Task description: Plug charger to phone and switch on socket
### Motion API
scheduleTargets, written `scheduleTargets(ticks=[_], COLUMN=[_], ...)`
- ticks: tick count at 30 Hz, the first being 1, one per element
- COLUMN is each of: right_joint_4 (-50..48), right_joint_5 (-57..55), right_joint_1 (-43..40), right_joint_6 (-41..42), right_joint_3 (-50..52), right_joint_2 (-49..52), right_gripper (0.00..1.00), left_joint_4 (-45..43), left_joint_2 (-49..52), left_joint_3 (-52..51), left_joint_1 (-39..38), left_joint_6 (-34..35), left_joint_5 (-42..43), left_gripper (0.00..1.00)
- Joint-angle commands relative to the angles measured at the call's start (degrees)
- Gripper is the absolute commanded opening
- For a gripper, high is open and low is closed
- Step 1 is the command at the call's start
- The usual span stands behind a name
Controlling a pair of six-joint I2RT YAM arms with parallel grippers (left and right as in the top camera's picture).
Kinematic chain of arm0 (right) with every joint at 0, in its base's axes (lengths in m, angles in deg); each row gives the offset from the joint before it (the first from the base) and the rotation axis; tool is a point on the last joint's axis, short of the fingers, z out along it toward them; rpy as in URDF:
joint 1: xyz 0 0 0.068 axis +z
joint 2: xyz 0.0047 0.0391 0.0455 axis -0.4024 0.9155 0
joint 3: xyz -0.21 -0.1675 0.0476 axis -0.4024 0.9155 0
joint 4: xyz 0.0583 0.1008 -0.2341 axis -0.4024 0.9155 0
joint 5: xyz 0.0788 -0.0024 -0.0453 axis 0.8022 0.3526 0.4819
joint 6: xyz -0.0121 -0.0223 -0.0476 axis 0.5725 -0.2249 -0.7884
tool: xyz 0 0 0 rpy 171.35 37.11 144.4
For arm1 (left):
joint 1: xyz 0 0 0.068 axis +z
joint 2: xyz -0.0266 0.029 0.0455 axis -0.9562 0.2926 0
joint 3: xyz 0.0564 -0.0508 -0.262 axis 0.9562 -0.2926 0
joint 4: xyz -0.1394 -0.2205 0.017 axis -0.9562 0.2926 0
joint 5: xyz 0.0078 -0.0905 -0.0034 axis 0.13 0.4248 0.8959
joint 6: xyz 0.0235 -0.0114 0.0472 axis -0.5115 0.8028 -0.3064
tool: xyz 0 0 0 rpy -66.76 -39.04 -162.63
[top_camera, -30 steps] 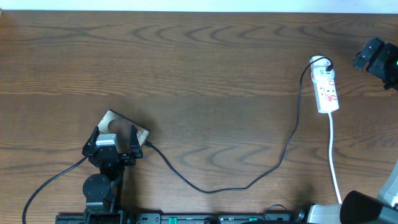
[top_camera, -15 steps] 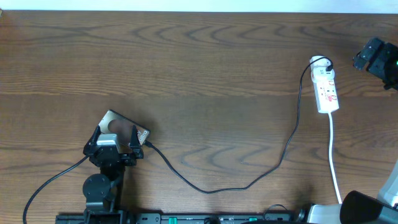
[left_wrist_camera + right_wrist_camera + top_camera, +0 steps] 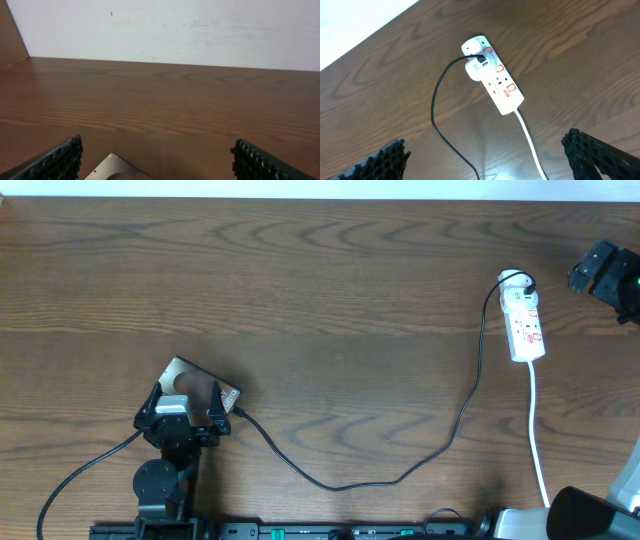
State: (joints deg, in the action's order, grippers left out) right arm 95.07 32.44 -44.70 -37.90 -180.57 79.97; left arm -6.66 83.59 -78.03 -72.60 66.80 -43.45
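Both sets of jaws stand open; we should press the right ones squarely onto the socket [image 3: 495, 86] switch, leaving the phone [image 3: 183, 372] undisturbed.

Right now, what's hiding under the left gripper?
The phone lies on the table beneath the open left gripper. Most of it shows, including its right end. The gripper covers the rest, but the charger cable can be seen at the phone's right end.

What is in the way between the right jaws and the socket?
Nothing visible. The open right jaws look down on the socket over bare table; the charger cable only curls off to one side.
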Motion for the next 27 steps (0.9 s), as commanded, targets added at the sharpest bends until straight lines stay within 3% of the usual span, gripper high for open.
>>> scheduleTargets(ticks=[1, 27], right_joint_4=[0.07, 0.11], right_joint_5=[-0.24, -1.05], right_joint_1=[0.17, 0.2], right_joint_6=[0.61, 0.61], right_joint_3=[-0.22, -0.22], right_joint_2=[-0.68, -2.75], right_gripper=[0.99, 0.99], left_joint_4=[1.75, 1.75], left_joint_2=[-0.35, -0.35], left_joint_3=[-1.07, -1.07], left_joint_1=[0.31, 0.31], left_joint_6=[0.26, 0.26], left_joint_5=[0.52, 0.52], left_gripper=[0.94, 0.94])
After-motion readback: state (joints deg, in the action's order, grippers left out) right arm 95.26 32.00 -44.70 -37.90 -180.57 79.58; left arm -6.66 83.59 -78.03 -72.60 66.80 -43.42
